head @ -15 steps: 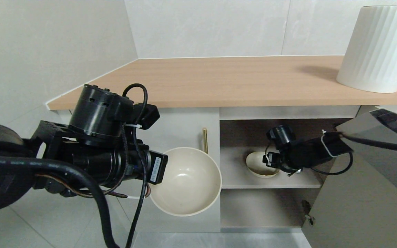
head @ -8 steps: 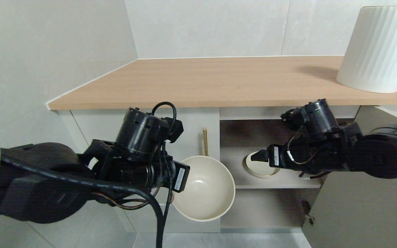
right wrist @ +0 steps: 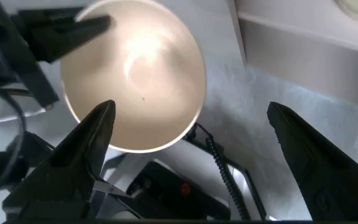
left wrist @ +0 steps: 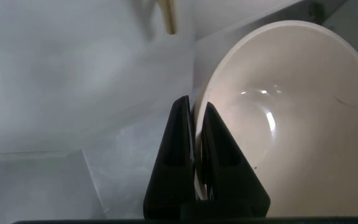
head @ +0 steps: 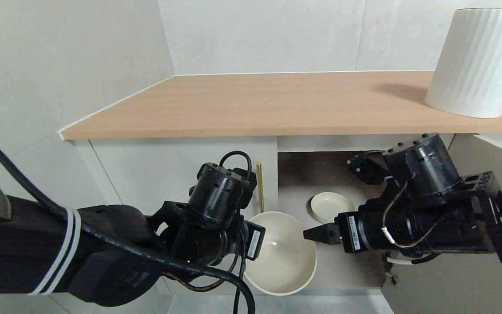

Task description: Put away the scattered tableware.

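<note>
A large cream bowl (head: 283, 255) hangs tilted in front of the cabinet's lower opening. My left gripper (head: 251, 244) is shut on its rim; in the left wrist view the two fingers (left wrist: 180, 143) pinch the rim of the bowl (left wrist: 278, 124). My right gripper (head: 308, 234) is level with the bowl's right rim, pointing at it, open and holding nothing. In the right wrist view its fingers (right wrist: 101, 127) stand wide apart over the bowl (right wrist: 135, 74). A small cream dish (head: 332, 206) lies on the cabinet shelf (head: 294, 205).
Above the cabinet runs a wooden counter (head: 277, 100) with a white ribbed container (head: 477, 61) at its right end. A gold handle (head: 259, 183) is on the closed left door. The open right door (head: 451, 288) stands beside my right arm.
My left arm has carried the bowl right and down, towards the open cabinet. My right gripper has drawn back out of the shelf, leaving the small dish there, and now sits by the bowl.
</note>
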Robot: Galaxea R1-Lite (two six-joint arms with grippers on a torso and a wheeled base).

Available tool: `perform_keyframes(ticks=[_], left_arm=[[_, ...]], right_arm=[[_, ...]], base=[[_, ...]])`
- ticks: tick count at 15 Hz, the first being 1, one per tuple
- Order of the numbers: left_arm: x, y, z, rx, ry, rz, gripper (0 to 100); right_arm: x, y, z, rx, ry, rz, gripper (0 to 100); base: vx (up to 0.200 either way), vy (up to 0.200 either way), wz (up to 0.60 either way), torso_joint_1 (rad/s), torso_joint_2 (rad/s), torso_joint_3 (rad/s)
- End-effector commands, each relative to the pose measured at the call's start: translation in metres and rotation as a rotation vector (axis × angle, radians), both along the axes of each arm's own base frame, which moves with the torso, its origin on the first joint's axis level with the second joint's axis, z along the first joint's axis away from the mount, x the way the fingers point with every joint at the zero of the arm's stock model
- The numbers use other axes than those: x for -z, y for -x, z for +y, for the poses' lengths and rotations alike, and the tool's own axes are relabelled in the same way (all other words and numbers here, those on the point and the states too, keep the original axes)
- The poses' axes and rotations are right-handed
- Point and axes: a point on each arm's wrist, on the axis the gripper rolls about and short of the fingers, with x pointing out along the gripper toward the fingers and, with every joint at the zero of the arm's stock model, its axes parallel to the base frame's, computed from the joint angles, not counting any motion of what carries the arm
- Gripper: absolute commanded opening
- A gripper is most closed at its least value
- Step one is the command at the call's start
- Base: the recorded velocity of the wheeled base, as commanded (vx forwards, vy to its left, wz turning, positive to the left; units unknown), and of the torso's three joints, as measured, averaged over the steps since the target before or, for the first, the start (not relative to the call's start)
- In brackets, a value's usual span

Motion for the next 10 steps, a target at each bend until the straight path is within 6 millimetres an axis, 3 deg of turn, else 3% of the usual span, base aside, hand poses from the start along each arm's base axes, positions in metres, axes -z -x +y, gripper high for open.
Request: perform_keyframes(ticks=[1,5,10], left_arm=[[-0.003,0.003,-0.003,0.013,0.011,-0.010,0],[-0.003,0.007,-0.007,0.026,0.010,-0.013,0],[-0.007,0.009,-0.006,0.029,0.017,-0.021,0]], right_arm=[[0.020,-0.009,0.010,0.000,0.045,0.051,100],[0.039,-0.020,0.019,0.008,0.080,0.093,100],[0.042,-0.022,0.021,0.010,0.084,0.101,100]], base=[[0.000,0.000,0.00,0.000,0.00,0.000],[0.000,0.000,0.00,0.000,0.00,0.000],[0.000,0.000,0.00,0.000,0.00,0.000]])
